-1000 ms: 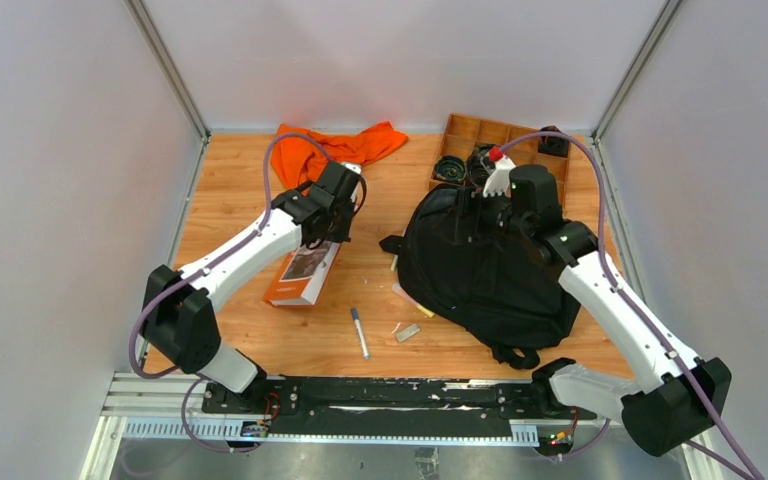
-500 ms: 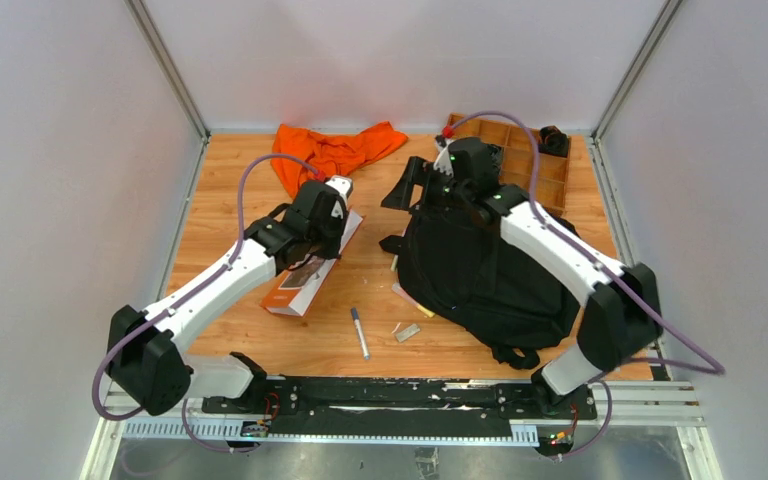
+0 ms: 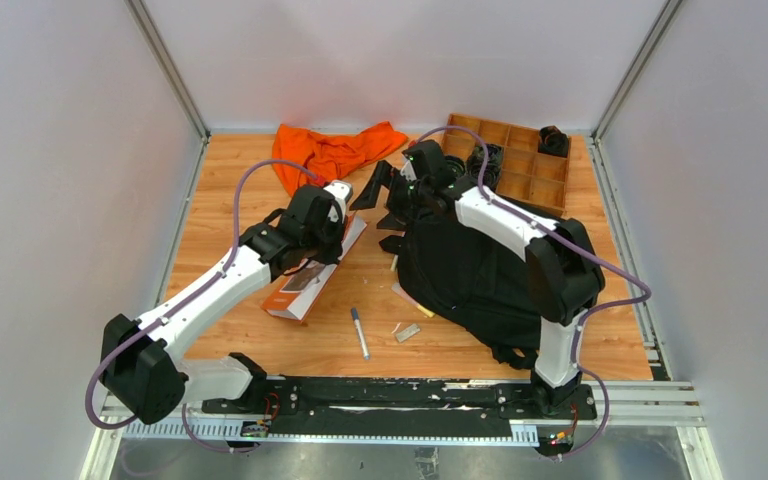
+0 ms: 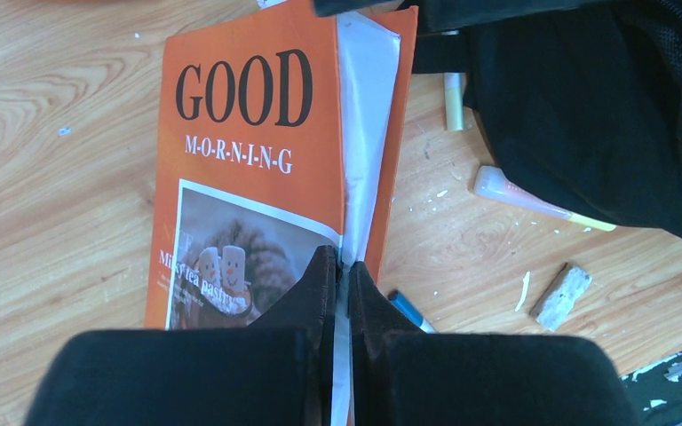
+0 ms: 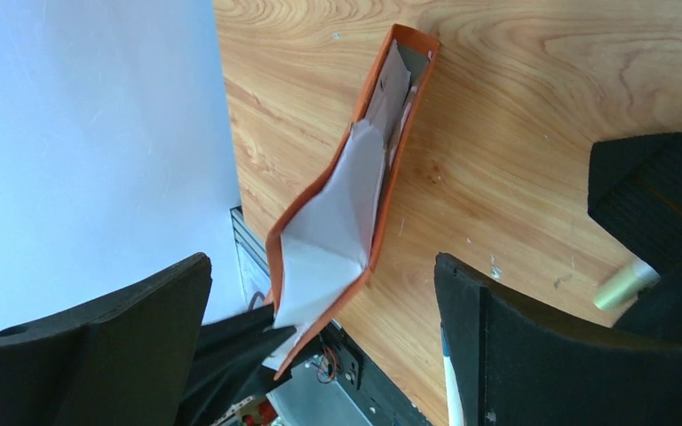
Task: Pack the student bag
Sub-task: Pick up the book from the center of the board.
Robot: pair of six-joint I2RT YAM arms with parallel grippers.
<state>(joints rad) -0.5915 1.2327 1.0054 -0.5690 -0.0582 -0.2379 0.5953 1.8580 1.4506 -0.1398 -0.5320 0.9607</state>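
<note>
Book [image 4: 249, 160], one, tight in left gripper [image 4: 342, 262]; right gripper [image 5: 320, 275] wide, empty, by one student bag [image 3: 470, 270].

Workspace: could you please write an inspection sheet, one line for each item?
Surface: wooden table, scattered white specks.
Job's things: student bag lying flat; orange book tilted, pages gaping.
Clutter: orange cloth, wooden tray, pen, grey block.
Grippers: left gripper shut on the book; right gripper open, empty.
Cables: purple cable looping above each arm.
Surroundings: grey walls, metal rail at near edge.
</note>
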